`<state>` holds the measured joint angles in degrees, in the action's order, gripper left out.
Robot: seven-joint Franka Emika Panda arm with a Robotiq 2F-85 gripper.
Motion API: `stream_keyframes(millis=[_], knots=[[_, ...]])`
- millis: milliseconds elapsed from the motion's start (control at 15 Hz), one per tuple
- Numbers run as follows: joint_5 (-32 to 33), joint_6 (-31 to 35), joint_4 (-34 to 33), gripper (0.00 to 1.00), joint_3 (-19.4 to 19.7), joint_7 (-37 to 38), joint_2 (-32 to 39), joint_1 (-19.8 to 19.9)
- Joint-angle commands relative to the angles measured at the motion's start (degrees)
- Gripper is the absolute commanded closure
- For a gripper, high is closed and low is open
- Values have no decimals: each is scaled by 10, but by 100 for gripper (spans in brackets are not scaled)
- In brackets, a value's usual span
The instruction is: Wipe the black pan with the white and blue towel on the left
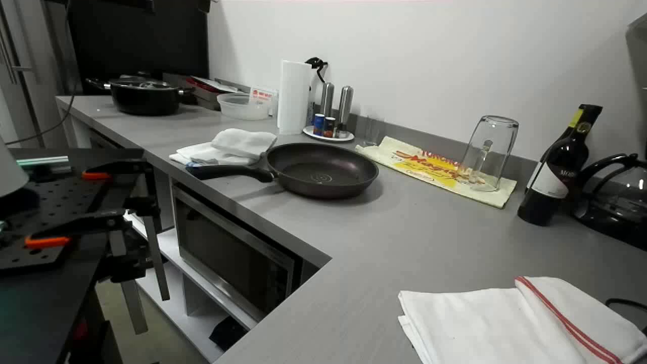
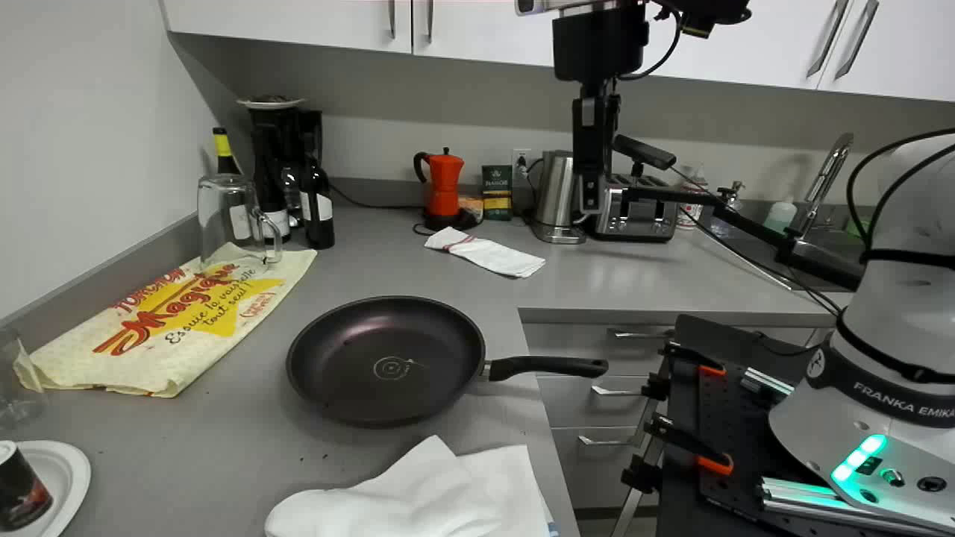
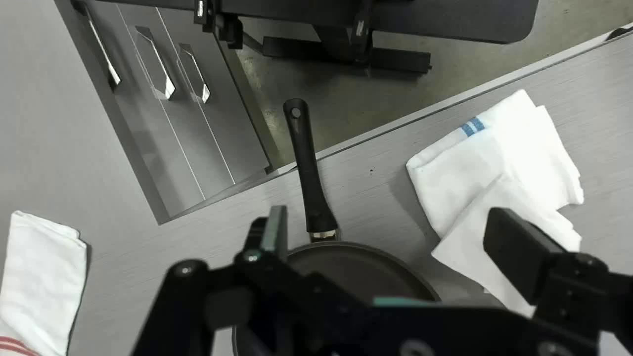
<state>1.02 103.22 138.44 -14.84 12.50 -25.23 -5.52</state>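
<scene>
Black pan (image 2: 380, 365): qty 1; is sitting upright on grey counter (image 1: 404, 242); its handle (image 3: 307, 163) is jutting past counter edge, over floor (image 3: 465, 69);
White/blue towel (image 3: 494, 163): qty 1; is lying loosely folded on same counter, just beside pan; blue stripes (image 3: 473, 126) are showing nr one edge in wrist view;
Gripper (image 3: 393, 242): qty 1; is hanging high, fingers (image 3: 514, 252) pointing down, well above counter; jaws are standing wide apart & gripping nothing; one finger is hiding part of towel in wrist view;
Red-striped towel (image 1: 480, 323): white, folded; is lying elsewhere on counter, well apart from pan;
Yellow printed cloth (image 2: 82, 365): is lying flat nr wall (image 1: 429, 60), w/ glass mug (image 2: 216, 209) standing on it;
Wine bottle (image 1: 553, 172): is standing btwn glass mug & coffee pot (image 1: 621, 194) in an exterior view;
Back row: red moka pot (image 2: 445, 183), kettle (image 2: 556, 198) & toaster (image 2: 634, 216) are standing at back of counter in an exterior view;
Other kitchenware: lidded black pot (image 1: 146, 98), plastic tub (image 1: 242, 107) & paper roll (image 1: 294, 98) are standing on counter;
White plate (image 2: 71, 477): is bearing small cans (image 1: 318, 125);
Robot base (image 2: 880, 418): is standing on black bench (image 1: 35, 313) beside counter; green lights (image 2: 871, 445) are glowing.
</scene>
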Motion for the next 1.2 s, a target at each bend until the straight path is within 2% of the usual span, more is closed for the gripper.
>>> stream_keyframes(millis=[0, 400, 533, 800, 1133], knots=[[4, -1, -1, 0, 10, 4, 1, -11], [0, 12, -5, 0, 16, -10, 20, -13], [-19, 36, -12, 0, 27, -31, 60, -15], [-30, 127, -33, 0, 30, -51, 146, -21], [-39, 229, -110, 0, 17, -45, 288, -42]])
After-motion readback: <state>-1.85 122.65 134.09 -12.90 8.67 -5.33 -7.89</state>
